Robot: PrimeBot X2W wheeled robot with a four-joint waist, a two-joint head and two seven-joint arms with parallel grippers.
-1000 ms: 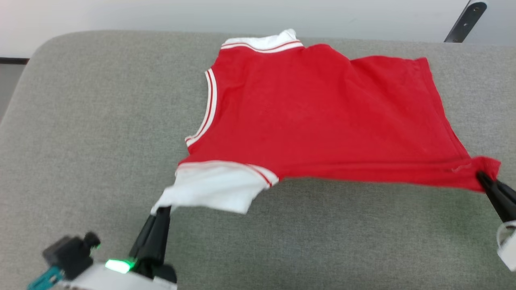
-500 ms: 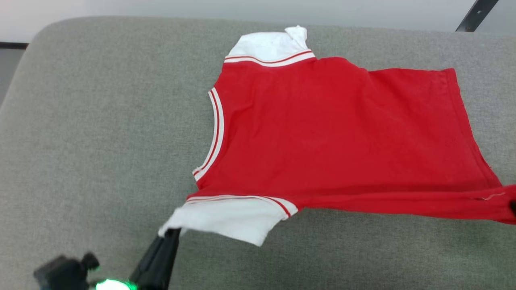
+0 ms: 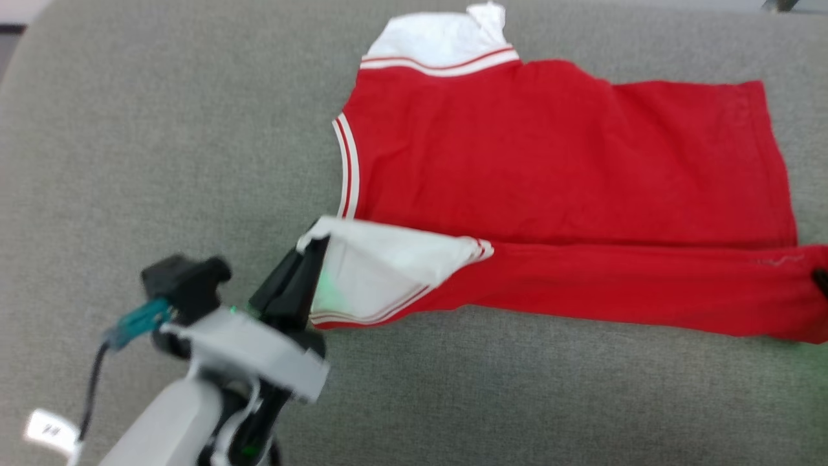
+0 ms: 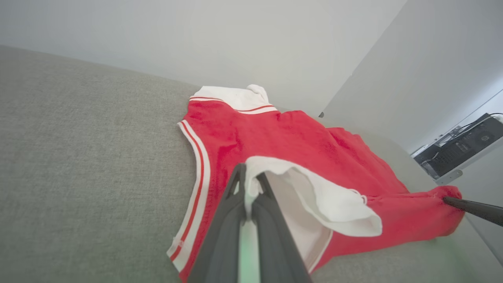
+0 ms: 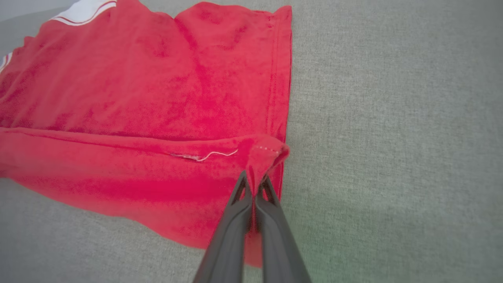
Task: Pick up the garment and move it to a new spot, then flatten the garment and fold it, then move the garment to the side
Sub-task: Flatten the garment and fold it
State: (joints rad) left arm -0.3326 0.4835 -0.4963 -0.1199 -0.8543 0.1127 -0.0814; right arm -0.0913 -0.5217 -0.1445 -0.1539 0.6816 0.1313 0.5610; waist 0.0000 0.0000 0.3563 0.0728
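1. Grey padded surface (image 3: 162,129), pale wall beyond it.
2. Garment (image 3: 550,155): lay flat on the surface, with its near edge doubled over its own body.
3. Left pincer (image 3: 315,252): was pressed together on the white sleeve (image 3: 388,259).
4. Right pincer (image 5: 254,184): pinched the red hem corner (image 5: 264,152).
5. Handling: judged light, soft and limp; best gripped at corners and seams.
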